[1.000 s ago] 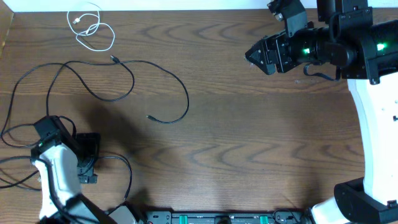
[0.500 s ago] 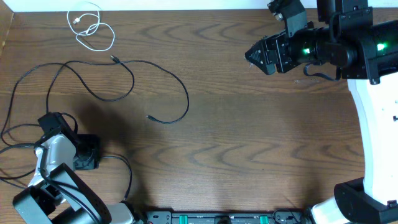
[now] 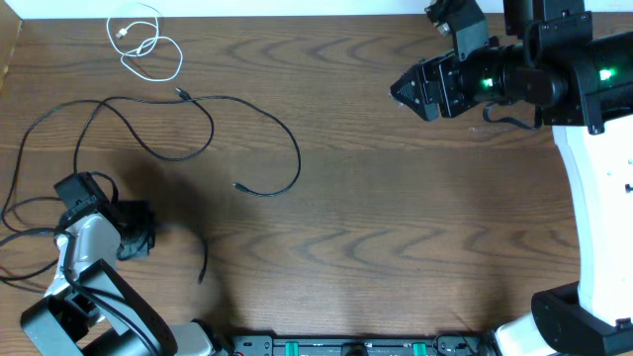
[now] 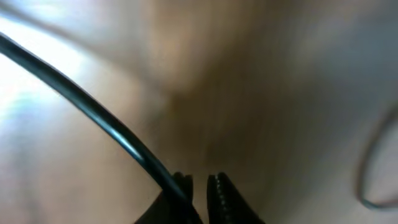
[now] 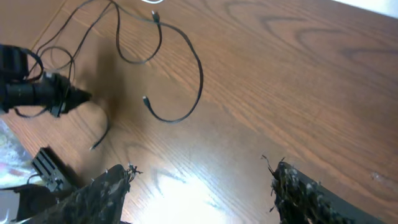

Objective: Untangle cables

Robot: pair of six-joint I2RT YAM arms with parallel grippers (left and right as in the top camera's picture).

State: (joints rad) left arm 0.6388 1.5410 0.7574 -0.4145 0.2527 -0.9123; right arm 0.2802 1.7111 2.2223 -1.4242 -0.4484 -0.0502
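Left pincer (image 4: pixel 200 186) nearly closed on the held black cable (image 4: pixel 124 143), close to the left edge of the desk (image 3: pixel 396 218). Compared with the overhead view one second earlier, the arm sits a little further from the front edge. The tail of this cable, which then curled down towards the front edge, now hangs from the pincer in a short arc and ends in a free tip on bare wood. By judgement, one strand is being drawn clear of the others, so this part of the task is advancing. The loops by the left edge still appear to overlap, however, so separation looks incomplete.

The long black cable (image 3: pixel 298 163) lies spread across the left half of the desk, unchanged. The white cable (image 3: pixel 121 34) rests coiled on its own at the far left corner, well apart from the black ones.

The right pincer (image 5: pixel 200 168) hangs over the far right corner with its fingers wide apart and empty; its position matches the earlier views.

No container is in view.
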